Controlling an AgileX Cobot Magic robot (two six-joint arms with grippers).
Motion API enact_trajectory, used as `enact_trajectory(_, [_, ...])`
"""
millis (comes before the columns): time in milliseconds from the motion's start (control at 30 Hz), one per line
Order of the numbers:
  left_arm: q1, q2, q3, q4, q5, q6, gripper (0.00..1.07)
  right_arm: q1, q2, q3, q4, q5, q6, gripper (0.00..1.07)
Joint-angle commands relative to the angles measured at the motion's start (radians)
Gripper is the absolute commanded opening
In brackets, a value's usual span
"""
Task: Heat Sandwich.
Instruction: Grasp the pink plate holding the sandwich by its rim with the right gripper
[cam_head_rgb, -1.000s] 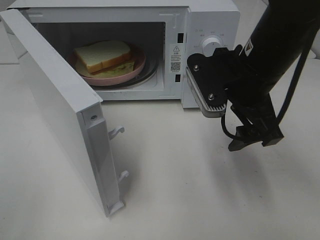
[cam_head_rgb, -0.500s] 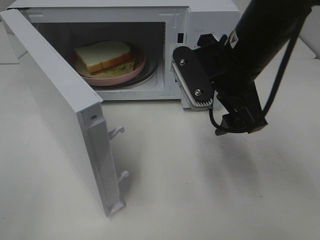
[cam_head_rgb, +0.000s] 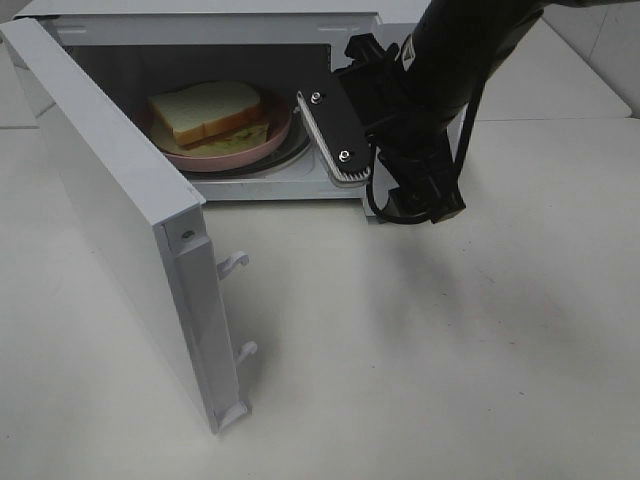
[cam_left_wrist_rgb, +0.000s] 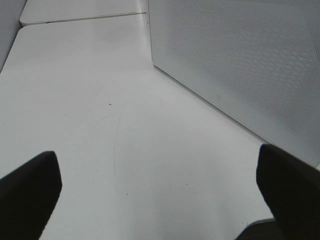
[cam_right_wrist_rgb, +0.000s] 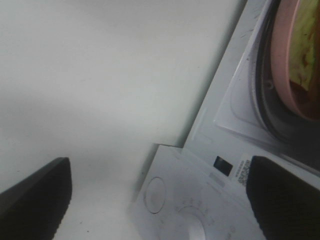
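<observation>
**A:** Start with the high camera. Where does your job stand?

**B:** The sandwich (cam_head_rgb: 212, 112) lies on the pink plate (cam_head_rgb: 268, 142) inside the microwave (cam_head_rgb: 420, 15), and the door (cam_head_rgb: 120, 215) stands wide open. So, as I judge it, loading is done; you have closing and starting left. Your right arm (cam_head_rgb: 440, 70) hangs in front of the control panel and hides it. Its fingers are visible from here.

**A:** And the left wrist camera?

**B:** The left gripper (cam_left_wrist_rgb: 160, 192) has its fingertips (cam_left_wrist_rgb: 27, 187) far apart, empty, over bare table (cam_left_wrist_rgb: 90, 90), beside the door's perforated panel (cam_left_wrist_rgb: 240, 65). I'd say the door is yours to swing shut from that side, without clipping the latch hooks.

**A:** The right wrist camera?

**B:** The right gripper (cam_right_wrist_rgb: 160, 200) is spread wide too, holding nothing, near the timer knob (cam_right_wrist_rgb: 191, 231), which the frame cuts off. Only the plate's edge (cam_right_wrist_rgb: 281, 65) and a blurred bit of green leaf show.
</observation>
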Motion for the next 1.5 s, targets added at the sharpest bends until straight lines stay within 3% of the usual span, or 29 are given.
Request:
enact_trajectory(33, [0.003,-0.015,0.002,-0.009,-0.012,-0.008,1.0,0.004,0.025,-0.028,0.001,-0.032,-0.037,0.89])
enact_trajectory(500, [0.003,-0.015,0.002,-0.009,-0.012,-0.008,1.0,0.004,0.12,-0.106,0.019,-0.111,-0.08,0.88])
enact_trajectory(1500, [0.003,-0.015,0.002,-0.009,-0.012,-0.008,1.0,0.012,0.515,-0.527,0.019,-0.101,-0.072,0.84])
